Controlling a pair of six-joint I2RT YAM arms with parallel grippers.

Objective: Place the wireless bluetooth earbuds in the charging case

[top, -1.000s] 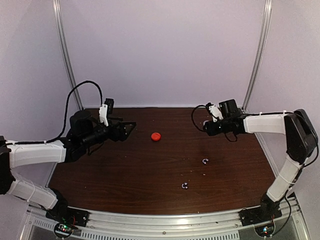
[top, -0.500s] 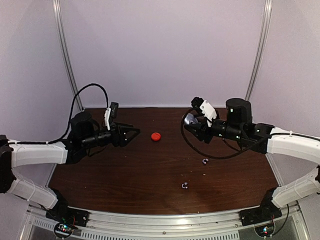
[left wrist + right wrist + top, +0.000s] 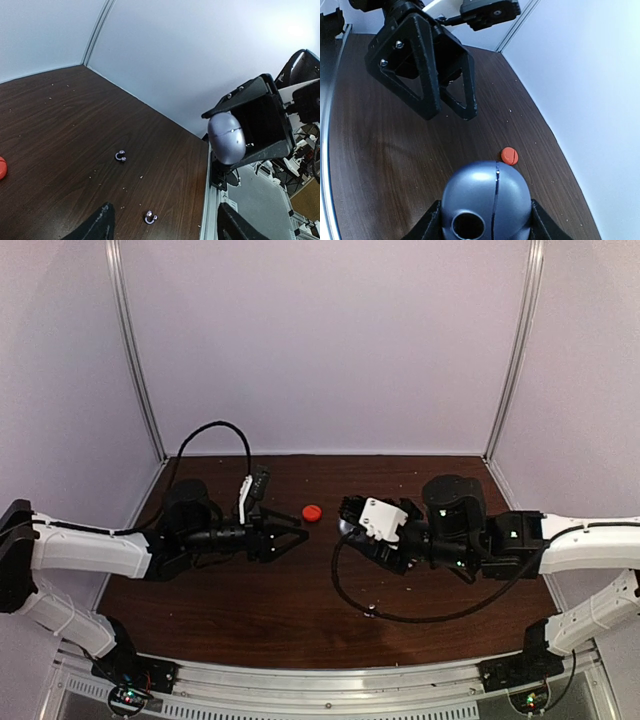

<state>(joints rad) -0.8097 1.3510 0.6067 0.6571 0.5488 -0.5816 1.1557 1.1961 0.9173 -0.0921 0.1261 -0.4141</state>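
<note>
Right now the right claw (image 3: 486, 222) is clamped on the silver-blue charging case (image 3: 486, 192), one finger pressed to each side. The case is egg-shaped. Its long axis runs across the gap from one finger to the other, and its side faces out past the fingertips toward the left claw (image 3: 166, 228). In the right wrist view a seam runs up the middle of the case and a dark round hole faces the camera. In the left wrist view the case is raised off the tabletop (image 3: 60, 120).

The left claw is spread wide with nothing between its fingers. It faces the right claw over the middle of the tabletop, close to it but apart.

Two silvery earbuds lie loose on the tabletop, well apart from the case. In the left wrist view the far earbud (image 3: 120, 157) is a tiny U-shaped hook with its open side facing right. The near earbud (image 3: 150, 217) looks like the same kind of hook, with its open side facing up and to the right.

A red round case (image 3: 312, 512) sits on the tabletop behind the two claws, roughly between them.
</note>
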